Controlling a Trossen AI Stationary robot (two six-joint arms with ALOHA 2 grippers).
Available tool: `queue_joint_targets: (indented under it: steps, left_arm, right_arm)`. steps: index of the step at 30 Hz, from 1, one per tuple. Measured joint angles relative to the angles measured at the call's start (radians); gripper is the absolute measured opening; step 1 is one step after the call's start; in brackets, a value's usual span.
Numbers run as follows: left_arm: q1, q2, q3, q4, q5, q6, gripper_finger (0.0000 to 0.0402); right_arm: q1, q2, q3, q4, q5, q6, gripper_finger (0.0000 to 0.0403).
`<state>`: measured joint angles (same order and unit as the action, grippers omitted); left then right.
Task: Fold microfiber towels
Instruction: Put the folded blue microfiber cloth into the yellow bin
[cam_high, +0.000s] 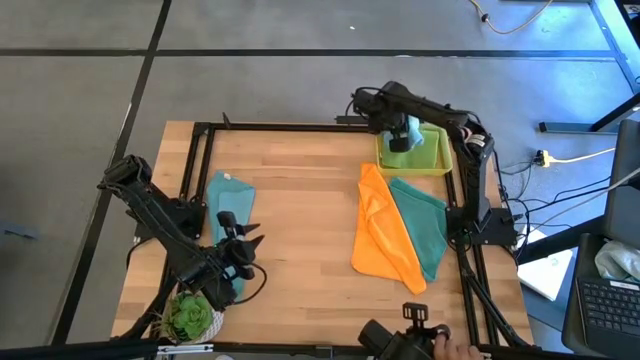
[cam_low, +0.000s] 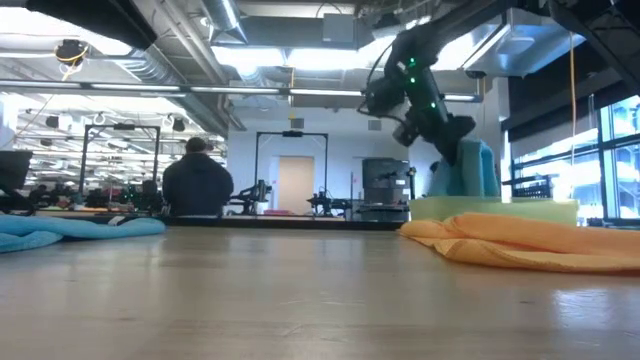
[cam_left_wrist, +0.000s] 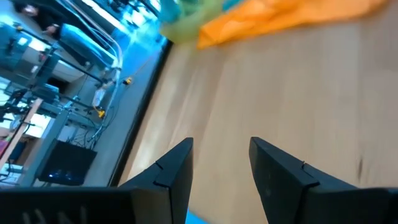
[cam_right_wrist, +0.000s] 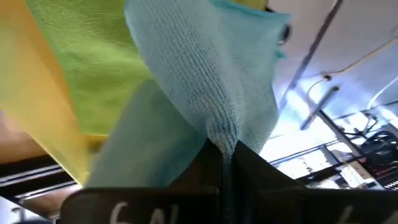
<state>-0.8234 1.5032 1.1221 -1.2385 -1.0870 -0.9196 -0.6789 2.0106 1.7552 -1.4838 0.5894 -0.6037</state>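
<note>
A light blue towel (cam_high: 407, 131) hangs over the yellow tray (cam_high: 436, 164) at the table's far right, with my right gripper (cam_right_wrist: 225, 155) shut on it. A lime green towel (cam_right_wrist: 93, 68) lies in the tray beneath it. An orange towel (cam_high: 383, 236) lies rumpled on the table's right half, beside and partly over a teal towel (cam_high: 427, 228). A second light blue towel (cam_high: 226, 212) lies flat at the left. My left gripper (cam_high: 243, 246) hovers open over its near part, with nothing between the fingers (cam_left_wrist: 168, 174). My right gripper pinches a bunched fold (cam_right_wrist: 222, 132) of the light blue towel between its two fingers, coming at it slanting down from above. The cloth spreads and hangs slack below the fingers (cam_low: 472, 168). The tray's wall hides its lower end.
A black frame (cam_high: 300, 126) runs round the tabletop. A small green plant (cam_high: 190, 318) stands at the near left corner. A camera mount (cam_high: 410, 335) sits at the near edge. Bare wood (cam_high: 300, 230) lies between the left towel and the orange one.
</note>
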Motion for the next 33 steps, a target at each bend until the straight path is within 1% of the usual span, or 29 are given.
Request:
queue_joint_targets:
  steps: [3,5,7,11,13,17,21,23,26,29,33]
  left_arm:
    - [0.007,0.000,-0.006,0.032,-0.099,-0.041,0.0150]
    - [0.020,0.000,-0.019,0.083,-0.173,-0.039,0.0150]
    - [0.040,0.000,-0.024,0.122,-0.211,-0.010,0.0150]
    - [0.092,0.000,-0.031,0.190,-0.171,0.114,0.0150]
    - [0.114,0.000,-0.031,0.222,-0.160,0.167,0.0150]
    - [0.158,0.000,-0.031,0.298,-0.125,0.295,0.0150]
    - [0.197,0.000,-0.031,0.361,-0.119,0.415,0.0150]
    - [0.217,0.000,-0.031,0.386,-0.110,0.467,0.0150]
    - [0.248,0.000,-0.031,0.423,-0.090,0.540,0.0150]
    - [0.283,0.000,-0.031,0.456,-0.061,0.604,0.0150]
    - [0.322,0.000,-0.031,0.478,-0.019,0.661,0.0150]
  right_arm:
    - [0.000,0.001,-0.030,0.003,-0.008,0.052,0.0008]
    - [-0.002,0.000,-0.031,0.005,-0.008,0.083,0.0008]
    - [-0.006,-0.008,-0.034,0.023,-0.007,0.093,0.0008]
    - [-0.014,-0.044,-0.059,0.083,0.015,0.076,0.0008]
    - [-0.019,-0.058,-0.087,0.092,0.010,0.077,0.0008]
    - [-0.019,-0.082,-0.183,0.102,-0.047,0.099,0.0008]
    - [-0.018,-0.096,-0.295,0.186,-0.107,0.112,0.0011]
    - [-0.018,-0.098,-0.336,0.221,-0.113,0.133,0.0030]
    - [-0.018,-0.098,-0.369,0.261,-0.114,0.158,0.0076]
    - [-0.018,-0.099,-0.373,0.261,-0.113,0.179,0.0124]
    - [-0.019,-0.135,-0.351,0.261,-0.114,0.212,0.0176]
